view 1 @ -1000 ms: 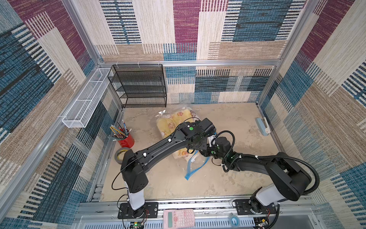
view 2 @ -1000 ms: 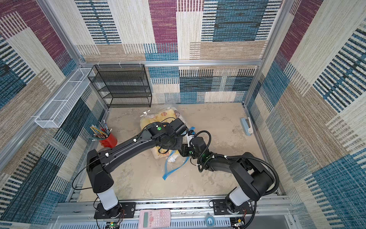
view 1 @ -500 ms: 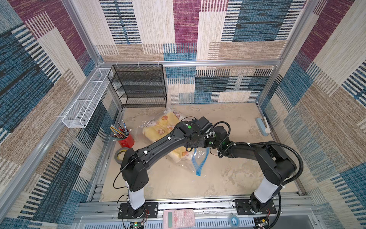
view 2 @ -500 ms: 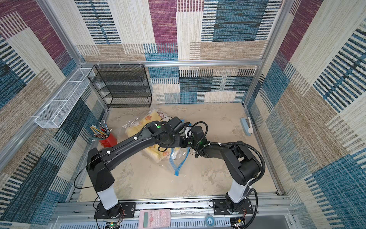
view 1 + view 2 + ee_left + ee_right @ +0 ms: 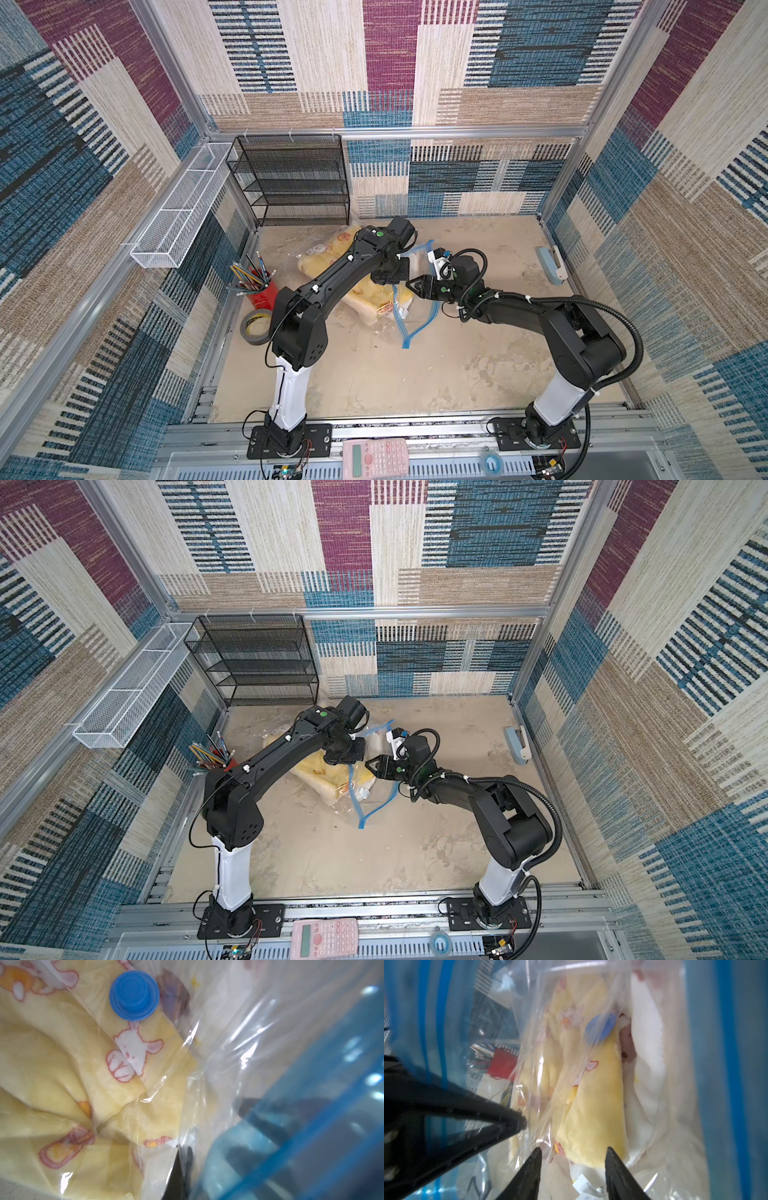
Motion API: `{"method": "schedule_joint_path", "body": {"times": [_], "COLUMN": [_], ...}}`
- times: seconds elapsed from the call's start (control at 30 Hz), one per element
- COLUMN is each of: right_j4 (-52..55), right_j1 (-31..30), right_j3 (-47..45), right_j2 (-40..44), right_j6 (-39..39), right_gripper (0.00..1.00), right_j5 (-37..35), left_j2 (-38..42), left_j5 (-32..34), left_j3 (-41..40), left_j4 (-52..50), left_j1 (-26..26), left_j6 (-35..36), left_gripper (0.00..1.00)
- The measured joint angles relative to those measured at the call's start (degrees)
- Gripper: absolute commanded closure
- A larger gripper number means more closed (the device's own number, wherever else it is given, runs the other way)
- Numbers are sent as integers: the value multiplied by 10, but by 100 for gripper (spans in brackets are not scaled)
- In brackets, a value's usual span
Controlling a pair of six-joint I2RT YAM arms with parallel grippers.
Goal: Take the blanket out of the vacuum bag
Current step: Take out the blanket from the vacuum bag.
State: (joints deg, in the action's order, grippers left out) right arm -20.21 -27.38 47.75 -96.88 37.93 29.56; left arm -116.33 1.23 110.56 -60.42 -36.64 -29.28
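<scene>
- Right gripper (image 5: 574, 1148) has its jaws parted, and a corner of the yellow blanket (image 5: 52, 1059) sits between them unclamped. You look lined up to bite that corner.
- Your left gripper (image 5: 517, 1124) is pinched tight on the film of the vacuum bag (image 5: 239, 1028). That grip seems meant to hold the mouth up and apart so the other arm can reach in.
- You'll find the bag at the centre of both top views, lying on the tabletop (image 5: 374, 382). The blanket is mostly inside it, and the round blue valve cap (image 5: 134, 995) rests over the folds.
- Note the blue zip strip (image 5: 724, 1043) running down the right side of the right wrist view. It frames an open mouth, so nothing appears to seal the blanket in.
- You're working on a mottled beige, scuffed surface boxed in by woven patchwork wall panels.
- At the left of a top view stand a black mesh rack (image 5: 295, 183), a white wire basket (image 5: 178, 208), a red pencil cup (image 5: 259, 291) and a tape roll (image 5: 253, 326), all clear of the arms.
</scene>
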Motion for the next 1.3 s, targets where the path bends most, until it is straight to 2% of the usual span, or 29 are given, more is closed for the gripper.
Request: {"method": "schedule_joint_path", "body": {"times": [0.3,0.5,0.77,0.97,1.3], "right_j4": [-32,-57,-83,-100,-126], "right_j1": [-62,-83,-94,-98,-98], "right_j3": [-62,-87,-52,-57,-35], "right_j2": [50,47,-14,-41,-78], "right_j6": [148,223,274,315,325], "right_gripper": [43,43,44,44,56], "right_j5": [-59,-140,-202,-226,-224], "left_j2": [29,49,53,48,48], "left_j5": [-8,3,3,3,3], "left_j3": [-39,-43,-43,-43,-43], "left_j4": [29,33,37,39,40], "left_j1": [-2,-6,-9,-10,-13], "left_j6": [14,16,19,20,20], "left_gripper": [100,100,100,100,100]}}
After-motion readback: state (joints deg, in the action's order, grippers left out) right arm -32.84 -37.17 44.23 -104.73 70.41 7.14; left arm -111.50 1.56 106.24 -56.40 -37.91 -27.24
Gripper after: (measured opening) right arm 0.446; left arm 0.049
